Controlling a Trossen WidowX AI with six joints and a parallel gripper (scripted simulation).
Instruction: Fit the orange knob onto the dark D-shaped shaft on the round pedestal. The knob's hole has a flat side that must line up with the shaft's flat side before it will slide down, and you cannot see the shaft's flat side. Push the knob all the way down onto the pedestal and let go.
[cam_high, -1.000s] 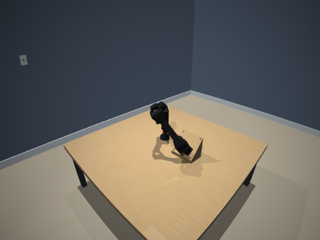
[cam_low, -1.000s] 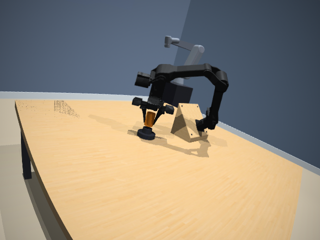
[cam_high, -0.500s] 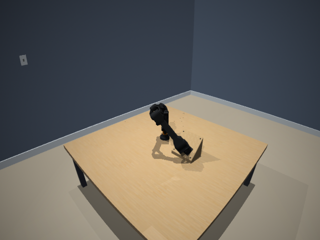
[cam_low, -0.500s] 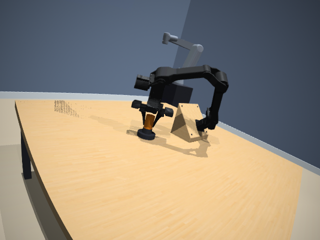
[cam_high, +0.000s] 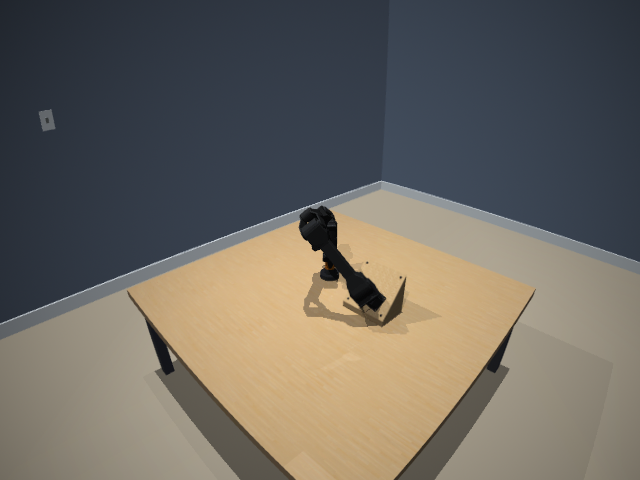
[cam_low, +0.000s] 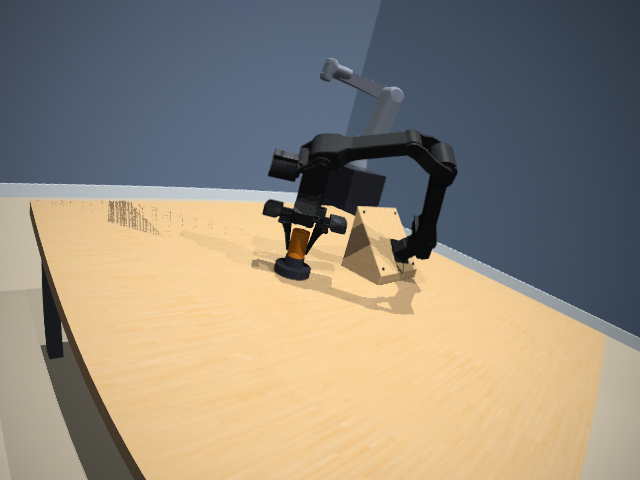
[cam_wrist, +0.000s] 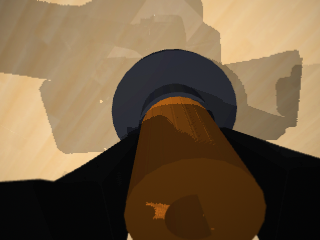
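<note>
The orange knob (cam_low: 298, 241) (cam_wrist: 175, 145) stands upright over the round dark pedestal (cam_high: 329, 276) (cam_low: 292, 271) (cam_wrist: 175, 65). Its lower end meets the pedestal's raised collar, and no bare shaft shows between them. The D-shaped hole (cam_wrist: 189, 216) shows in the knob's top face in the wrist view, its straight side to the right. The shaft is hidden. My gripper (cam_low: 296, 251) (cam_wrist: 178, 138) points down with one finger on each side of the knob, shut on it. In the top view the arm hides most of the knob.
My arm's base sits on a sloped wooden block (cam_high: 385, 279) (cam_low: 366, 253), beside the pedestal. A grey arm (cam_low: 381, 116) on a dark box (cam_low: 356, 187) stands behind in the exterior view. The wooden table (cam_high: 310, 372) (cam_low: 336, 372) bears the arm's shadows.
</note>
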